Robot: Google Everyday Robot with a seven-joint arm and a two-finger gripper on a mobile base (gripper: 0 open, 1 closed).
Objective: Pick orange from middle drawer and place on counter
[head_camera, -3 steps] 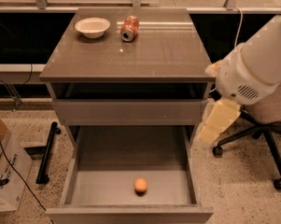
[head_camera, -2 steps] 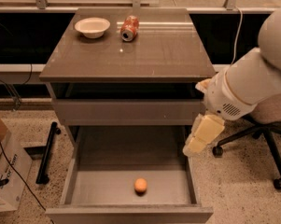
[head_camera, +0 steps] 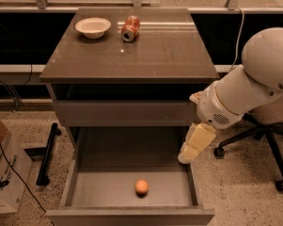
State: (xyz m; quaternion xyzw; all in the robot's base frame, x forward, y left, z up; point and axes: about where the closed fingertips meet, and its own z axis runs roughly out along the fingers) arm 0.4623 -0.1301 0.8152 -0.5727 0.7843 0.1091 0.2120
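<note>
1. Cream-coloured and pale against the dark cabinet, the gripper (head_camera: 185, 157) hangs just above the right wall of the middle drawer (head_camera: 69, 187), at the end of the white arm (head_camera: 254, 79).
2. And it's been travelling: over the last second it has slid left and down from out beside the cabinet, closing in on the drawer opening.
3. Open or closed? Open; the fingers are spread wide apart.
4. The orange (head_camera: 141, 187) hasn't budged. It sits on the drawer floor, near the front and roughly centred, well apart from the gripper.
5. So this reads as the approach: the reach has begun, nothing is grasped yet.
6. Next, by my judgement, the gripper must clear that right wall, swing left over the fruit and drop. A round, smooth target like this could roll if nudged.
7. Up top, the counter (head_camera: 131, 60) waits with a bowl (head_camera: 92, 27) and a soda can (head_camera: 130, 28) at the back; the front half looks like fair landing ground.
</note>
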